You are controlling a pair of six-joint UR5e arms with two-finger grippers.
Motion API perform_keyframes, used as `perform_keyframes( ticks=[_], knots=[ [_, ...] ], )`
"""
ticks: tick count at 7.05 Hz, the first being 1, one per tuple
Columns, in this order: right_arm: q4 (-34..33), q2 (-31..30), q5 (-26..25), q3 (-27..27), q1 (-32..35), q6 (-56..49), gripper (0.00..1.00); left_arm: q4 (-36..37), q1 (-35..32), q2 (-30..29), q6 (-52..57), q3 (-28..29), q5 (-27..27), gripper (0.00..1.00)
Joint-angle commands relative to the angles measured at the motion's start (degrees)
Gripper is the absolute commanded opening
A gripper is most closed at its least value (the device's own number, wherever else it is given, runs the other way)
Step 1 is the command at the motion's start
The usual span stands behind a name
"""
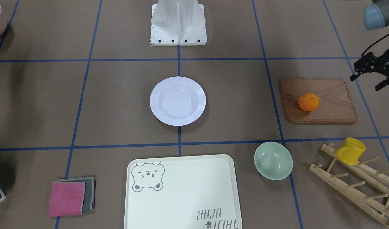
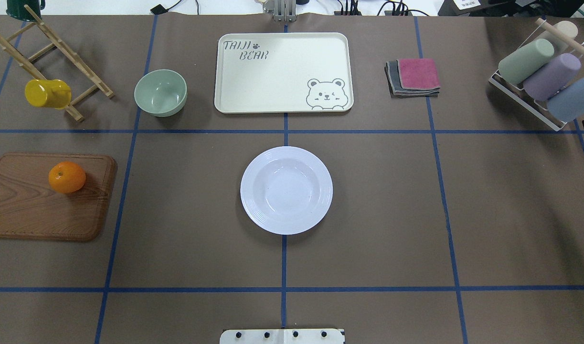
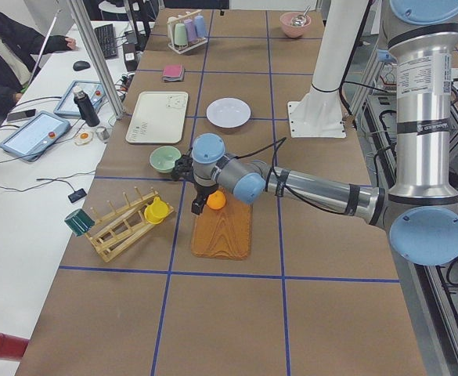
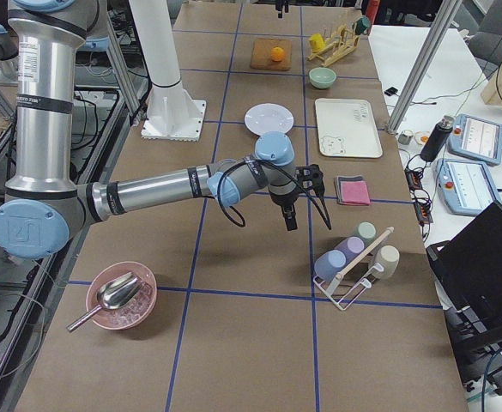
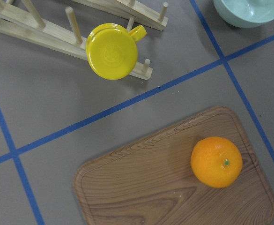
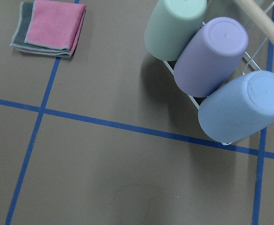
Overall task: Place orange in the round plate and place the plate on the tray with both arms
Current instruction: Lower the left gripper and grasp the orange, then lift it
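Orange (image 2: 67, 177) on wood board (image 2: 29, 215), desk's (image 2: 186, 229) left; round plate (image 2: 286, 190) mid-desk, tray (image 2: 282, 71) beyond it. L end effector (image 1: 366, 83) fingers apart near board; R end effector (image 4: 295, 210): fingers apart too.

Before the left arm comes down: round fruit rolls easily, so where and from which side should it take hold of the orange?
Across its widest middle, coming straight down from above. The orange sits with its stem dot facing up on the flat wooden board, with bare board all around it, so there is room on opposite sides. A sideways approach would probably set it rolling.
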Motion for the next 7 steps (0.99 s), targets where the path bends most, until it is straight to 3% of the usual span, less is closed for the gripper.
perform_keyframes(
  ticks=[1,2,7],
  knots=[
    [0.1,-0.5,-0.5,0.9,-1.1,2.0,1.00,-6.0,10.3,-0.6,-13.4,0.3,7.2,0.99],
    [0.1,-0.7,-0.5,1.1,-1.1,1.9,1.00,-6.0,13.7,-0.6,-14.3,0.3,11.4,0.99],
    [0.2,-0.7,-0.2,1.1,-1.1,1.9,1.00,-9.8,19.8,-4.2,-18.0,6.6,17.3,0.99]
  ],
)
